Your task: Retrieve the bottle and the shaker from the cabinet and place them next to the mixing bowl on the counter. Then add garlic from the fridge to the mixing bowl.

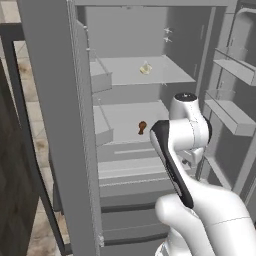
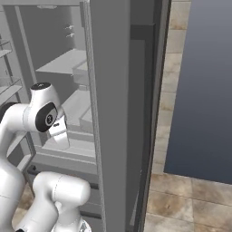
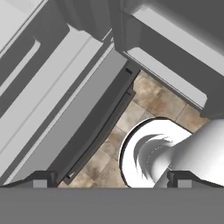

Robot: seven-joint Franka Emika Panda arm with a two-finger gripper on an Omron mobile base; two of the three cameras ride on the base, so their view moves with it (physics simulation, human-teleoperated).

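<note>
Facing the open fridge (image 1: 130,90), the end effector (image 3: 111,181) is spread wide and empty, aimed down at floor tiles; the garlic (image 1: 145,68) on the upper shelf could be missed, or a shelf edge struck, during the reach.

You're looking at a home kitchen: a tall pale grey fridge (image 1: 150,100) stands open at frame centre with flat shelves, drawers and door bins at the right, and brown-beige stone floor tiles (image 2: 181,199) spread across the lower right.
</note>
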